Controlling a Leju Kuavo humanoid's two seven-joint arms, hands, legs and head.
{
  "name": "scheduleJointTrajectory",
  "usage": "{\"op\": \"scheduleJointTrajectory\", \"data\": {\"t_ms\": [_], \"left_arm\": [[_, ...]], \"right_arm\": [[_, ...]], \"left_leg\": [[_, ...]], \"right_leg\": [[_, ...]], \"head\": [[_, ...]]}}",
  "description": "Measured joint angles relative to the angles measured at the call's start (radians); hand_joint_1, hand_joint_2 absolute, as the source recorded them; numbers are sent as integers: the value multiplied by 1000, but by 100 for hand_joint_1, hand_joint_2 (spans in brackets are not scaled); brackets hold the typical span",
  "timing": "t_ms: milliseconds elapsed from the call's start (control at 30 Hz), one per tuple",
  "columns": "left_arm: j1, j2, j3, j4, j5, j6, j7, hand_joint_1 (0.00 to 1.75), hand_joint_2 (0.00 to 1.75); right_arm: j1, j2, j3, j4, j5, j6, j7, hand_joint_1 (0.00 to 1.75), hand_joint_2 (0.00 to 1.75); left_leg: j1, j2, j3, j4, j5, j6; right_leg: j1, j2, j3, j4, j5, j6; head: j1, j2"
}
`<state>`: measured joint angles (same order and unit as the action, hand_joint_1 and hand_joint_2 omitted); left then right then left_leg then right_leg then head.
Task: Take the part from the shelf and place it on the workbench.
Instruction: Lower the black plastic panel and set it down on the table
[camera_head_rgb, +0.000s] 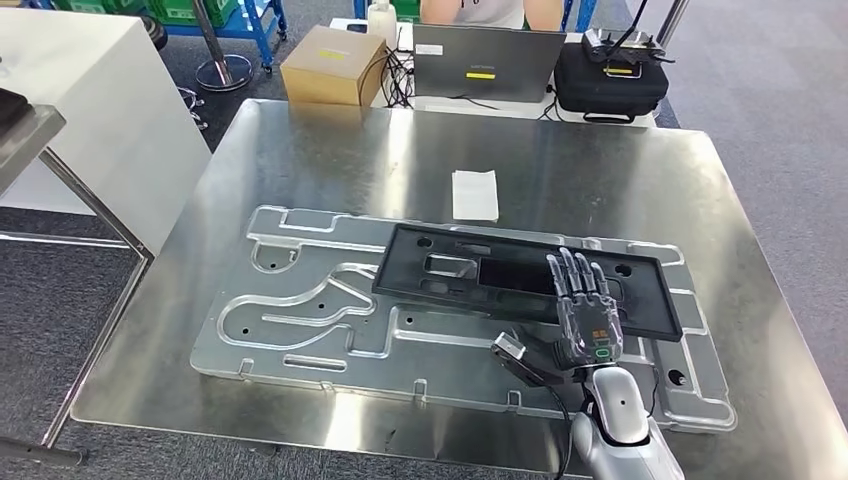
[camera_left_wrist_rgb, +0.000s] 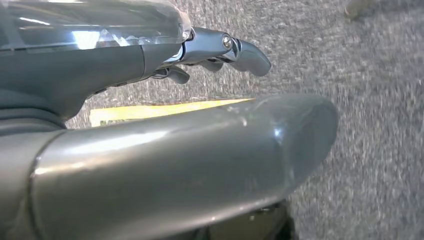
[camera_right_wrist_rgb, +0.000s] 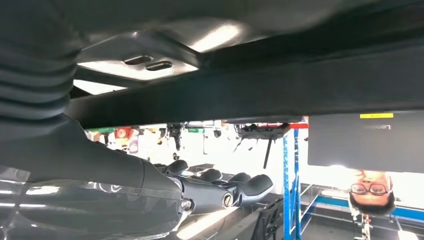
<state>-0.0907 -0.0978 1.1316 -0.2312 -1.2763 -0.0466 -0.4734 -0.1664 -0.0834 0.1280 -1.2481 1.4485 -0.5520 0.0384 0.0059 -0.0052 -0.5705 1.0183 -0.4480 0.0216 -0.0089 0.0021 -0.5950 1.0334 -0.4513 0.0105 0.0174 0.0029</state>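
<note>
A brushed steel table (camera_head_rgb: 300, 150) stands on grey carpet, carrying a machined aluminium plate (camera_head_rgb: 300, 330). The black part (camera_head_rgb: 440, 275) lies flat on that plate. The right hand (camera_head_rgb: 585, 305) rests over the part's near edge, fingers extended, gripping nothing. The left hand (camera_left_wrist_rgb: 220, 50) hangs above carpet, fingers extended, empty. Behind, a grey laptop (camera_head_rgb: 488, 62) reads "Lenovo".
</note>
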Motion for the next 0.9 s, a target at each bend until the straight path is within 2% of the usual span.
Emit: {"op": "scheduleJointTrajectory", "data": {"t_ms": [67,133,167,200,267,300,333,367,433,467,500,600,633,667,700,767,800,833,867,900], "left_arm": [[1,0,3,0,2,-4,0,0,0],[2,0,6,0,6,-7,-1,0,0],[2,0,8,0,7,-8,-2,0,0],[2,1,10,0,8,-10,-2,0,0],[4,1,15,0,10,-16,-4,0,0],[5,1,16,0,10,-18,-4,0,0],[7,1,18,0,11,-20,-5,0,0],[7,1,18,0,12,-20,-6,0,0],[6,2,19,0,15,-22,-7,0,0],[6,2,19,0,16,-22,-8,0,0],[5,2,19,0,17,-22,-8,0,0],[6,2,20,0,17,-23,-9,0,0],[5,2,20,0,17,-23,-9,0,0],[4,2,20,0,17,-24,-9,0,0],[4,2,20,0,17,-24,-9,0,0],[3,2,21,0,18,-26,-10,0,0],[4,2,21,0,18,-27,-10,0,0],[4,2,22,0,19,-28,-10,0,0],[4,2,22,0,19,-29,-10,0,0],[4,2,23,0,19,-30,-10,0,0]], "right_arm": [[3,0,-2,0,-1,-2,-2,0,0],[6,3,-3,0,-1,-5,-5,0,0],[7,4,-3,0,-1,-7,-6,0,0],[9,6,-3,0,0,-9,-7,0,0],[14,9,-3,1,4,-14,-9,0,0],[18,10,-3,1,8,-16,-9,0,0],[21,12,-3,2,11,-17,-9,0,0],[24,12,-3,3,16,-19,-9,0,0],[28,15,-4,4,23,-21,-10,0,0],[29,16,-4,4,26,-22,-10,0,0],[29,16,-4,4,28,-23,-10,0,0],[30,16,-5,4,35,-28,-10,0,0],[32,17,-5,4,37,-29,-10,0,0],[33,17,-6,4,39,-30,-10,0,0],[34,17,-6,4,41,-31,-10,0,0],[36,17,-7,4,47,-32,-11,0,0],[37,17,-7,4,49,-32,-11,0,0],[40,18,-7,4,51,-31,-11,0,0],[41,18,-7,4,53,-31,-11,0,0],[42,18,-7,4,56,-31,-11,0,0]], "left_leg": [[-2,-1,-2,1,1,-10],[-2,-1,-5,7,-10,-20],[-1,0,-12,29,-32,-24],[0,0,-27,71,-66,-28],[4,0,-71,197,-144,-34],[6,0,-85,249,-169,-37],[7,0,-84,268,-175,-39],[8,0,-62,245,-161,-40],[10,0,20,112,-115,-40],[8,-1,53,52,-95,-38],[7,-2,70,15,-84,-35],[0,-2,65,4,-64,-14],[0,0,60,1,-54,-6],[1,1,53,-2,-42,3],[3,3,43,-5,-30,11],[2,5,16,-4,-9,18],[0,5,1,-3,1,18],[-2,5,-14,-2,10,18],[-5,5,-28,-1,20,18],[-7,5,-40,0,28,18]], "right_leg": [[5,1,2,-12,3,-6],[-1,-1,1,-20,11,-17],[-4,-3,0,-25,16,-24],[-7,-6,-3,-28,21,-31],[-5,-9,-14,-28,29,-36],[-4,-10,-21,-27,33,-36],[-4,-10,-28,-24,38,-34],[-4,-9,-36,-20,42,-32],[-7,-8,-52,-9,50,-24],[-7,-8,-58,-4,54,-18],[-6,-7,-62,-1,58,-12],[-6,-5,-65,-8,78,11],[-9,-4,-68,-6,74,17],[-11,-3,-77,9,53,22],[-12,-3,-91,43,14,25],[-13,-3,-130,166,-87,30],[-13,-3,-143,226,-118,32],[-13,-3,-142,264,-128,32],[-12,-3,-124,268,-117,29],[-9,-3,-87,235,-95,24]], "head": [[0,0],[-1,0],[-3,0],[-6,0],[-10,0],[-10,0],[-10,0],[-10,0],[-11,0],[-10,0],[-9,0],[-7,0],[-7,0],[-7,0],[-5,0],[-3,0],[-2,0],[-3,0],[-3,0],[-3,0]]}}
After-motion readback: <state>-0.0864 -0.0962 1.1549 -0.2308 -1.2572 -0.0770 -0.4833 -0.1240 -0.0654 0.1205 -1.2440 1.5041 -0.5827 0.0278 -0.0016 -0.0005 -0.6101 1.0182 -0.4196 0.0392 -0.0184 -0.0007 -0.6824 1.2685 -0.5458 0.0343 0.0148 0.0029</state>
